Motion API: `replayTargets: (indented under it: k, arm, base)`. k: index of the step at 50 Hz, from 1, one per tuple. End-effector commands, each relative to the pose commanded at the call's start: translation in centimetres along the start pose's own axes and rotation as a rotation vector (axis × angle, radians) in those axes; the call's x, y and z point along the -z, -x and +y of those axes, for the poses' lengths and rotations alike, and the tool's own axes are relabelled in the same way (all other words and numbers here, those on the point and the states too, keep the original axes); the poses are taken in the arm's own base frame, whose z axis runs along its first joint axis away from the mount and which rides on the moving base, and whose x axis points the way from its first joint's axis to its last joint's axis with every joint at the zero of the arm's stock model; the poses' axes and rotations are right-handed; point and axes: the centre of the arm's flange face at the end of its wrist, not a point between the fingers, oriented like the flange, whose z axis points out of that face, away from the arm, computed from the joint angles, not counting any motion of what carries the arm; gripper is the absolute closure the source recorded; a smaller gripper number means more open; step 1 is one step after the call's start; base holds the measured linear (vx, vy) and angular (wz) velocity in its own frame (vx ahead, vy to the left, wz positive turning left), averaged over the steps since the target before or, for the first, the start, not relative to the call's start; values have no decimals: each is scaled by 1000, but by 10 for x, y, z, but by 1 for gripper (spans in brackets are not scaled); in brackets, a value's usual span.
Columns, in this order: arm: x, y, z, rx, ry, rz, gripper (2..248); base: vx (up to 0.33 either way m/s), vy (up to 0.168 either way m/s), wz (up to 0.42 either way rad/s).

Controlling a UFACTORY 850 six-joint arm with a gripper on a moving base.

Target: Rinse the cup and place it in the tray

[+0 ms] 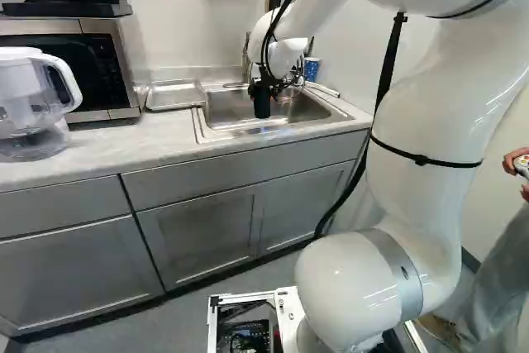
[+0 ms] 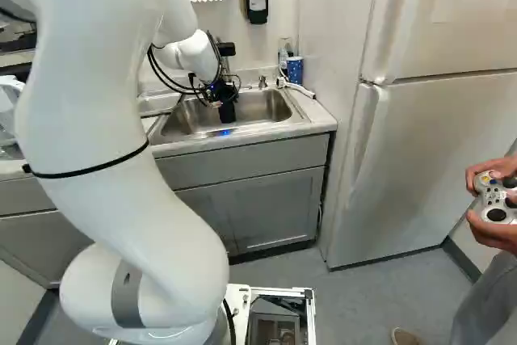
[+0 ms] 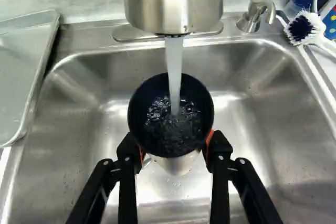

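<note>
Beneath running water, the cup is held above the sink (image 3: 273,129) mid-basin, upright in the gripper (image 3: 174,153), whose pads are pressing both sides. Filling, it is probably growing heavier and slippery; this low side hold seems right, squeezing gently.

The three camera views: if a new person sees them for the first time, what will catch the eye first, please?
Probably the stream of water falling from the faucet into the dark cup, which the fingers hold over the sink in the wrist view. Next would be the large white arm, which fills much of the right side of the left base view.
</note>
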Motion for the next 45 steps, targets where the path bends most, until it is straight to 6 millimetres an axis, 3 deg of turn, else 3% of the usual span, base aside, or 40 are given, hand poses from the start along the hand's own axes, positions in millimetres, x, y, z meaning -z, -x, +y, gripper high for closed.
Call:
replayTargets:
  k: [45]
  arm:
    - [0, 0, 0, 0, 0, 0, 127]
  base:
    - [0, 0, 0]
